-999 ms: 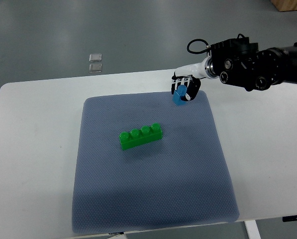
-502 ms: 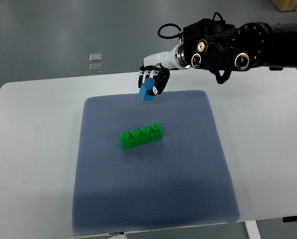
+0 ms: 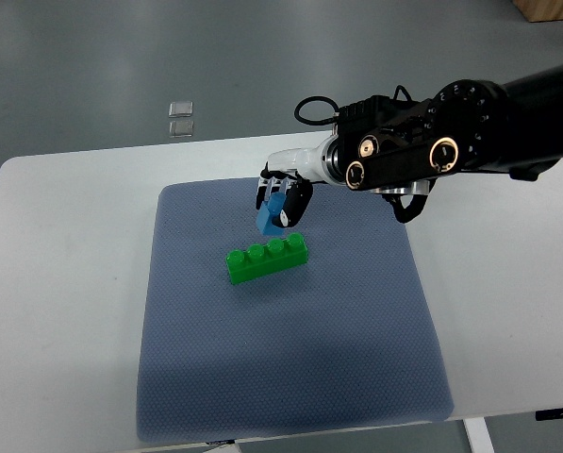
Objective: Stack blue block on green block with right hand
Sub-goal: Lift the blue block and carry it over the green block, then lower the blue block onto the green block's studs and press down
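The white bench (image 3: 64,283) carries a grey-blue mat (image 3: 290,359); the green block (image 3: 267,258) lies near the mat's centre; the right hand (image 3: 281,200) grips the blue block (image 3: 271,215) just above the green block's far side.

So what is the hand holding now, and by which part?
The right hand holds the blue block by its upper part, fingers closed around it; its lower end sticks out.

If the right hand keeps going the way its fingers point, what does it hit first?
Probably the green block: the right hand, gripping the blue block, points down just above it, though height is unclear.
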